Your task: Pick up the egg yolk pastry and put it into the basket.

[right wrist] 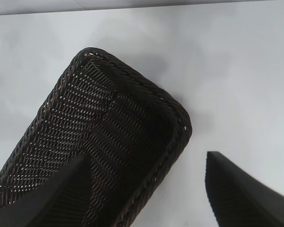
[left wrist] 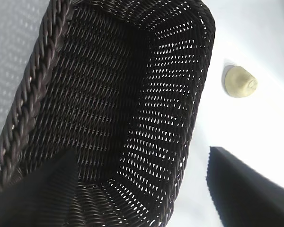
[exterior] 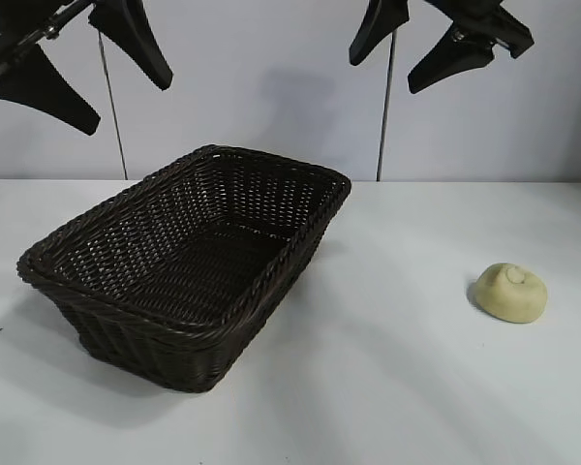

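The egg yolk pastry, a small pale yellow domed bun, lies on the white table at the right; it also shows in the left wrist view. The dark woven basket stands at centre left with nothing inside, and its rim shows in both wrist views. My left gripper hangs high at the upper left, open and holding nothing. High at the upper right, my right gripper is open too, well above the pastry.
The white table runs to a pale back wall. Two thin dark seams in the wall run down behind the arms.
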